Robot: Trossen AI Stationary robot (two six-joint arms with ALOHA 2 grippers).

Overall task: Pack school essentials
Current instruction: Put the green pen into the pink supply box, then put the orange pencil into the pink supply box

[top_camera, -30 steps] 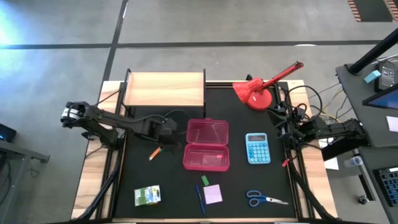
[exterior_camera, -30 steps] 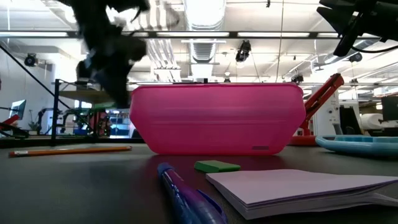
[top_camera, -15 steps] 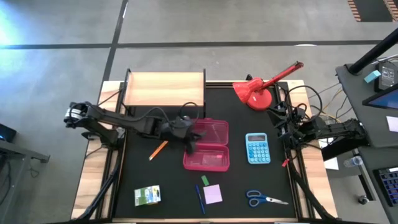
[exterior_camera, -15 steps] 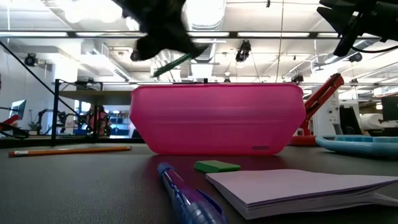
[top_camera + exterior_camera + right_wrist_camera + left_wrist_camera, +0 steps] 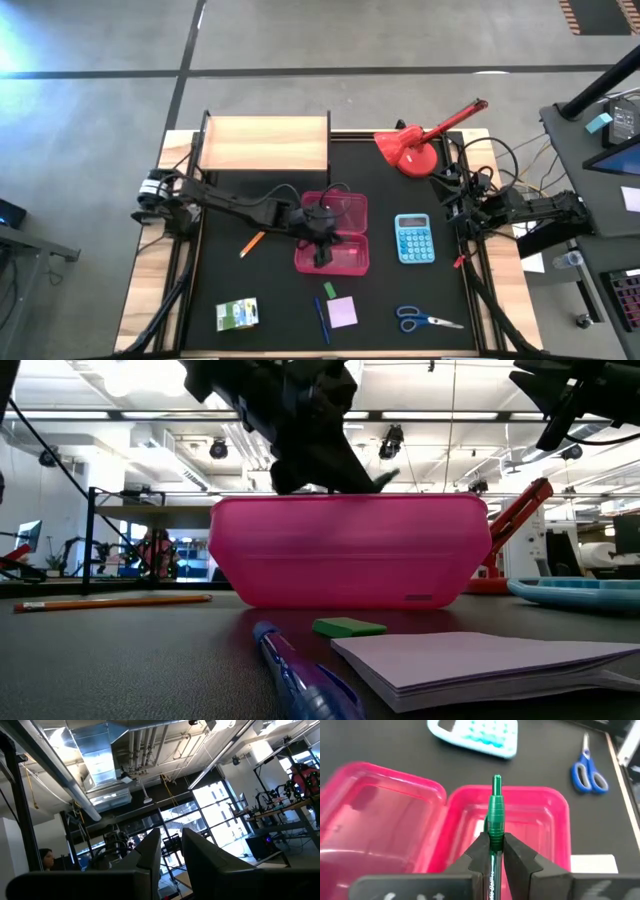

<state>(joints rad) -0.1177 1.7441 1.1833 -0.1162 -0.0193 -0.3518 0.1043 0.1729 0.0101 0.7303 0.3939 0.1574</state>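
While left claw (image 5: 493, 851) grips green pen (image 5: 495, 812) (calculator (image 5: 414, 238) nearby).

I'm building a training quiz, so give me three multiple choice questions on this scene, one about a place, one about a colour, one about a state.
1. Where is the left tool?
A. over the pink case
B. over the scissors
C. beside the lamp

2. What colour is the held pen?
A. orange
B. green
C. blue

3. How is the pink case?
A. closed
B. upside down
C. open

Answers: 1 A, the high view shows the tool above the case; 2 B, the left wrist view shows a green barrel; 3 C, both halves lie open.
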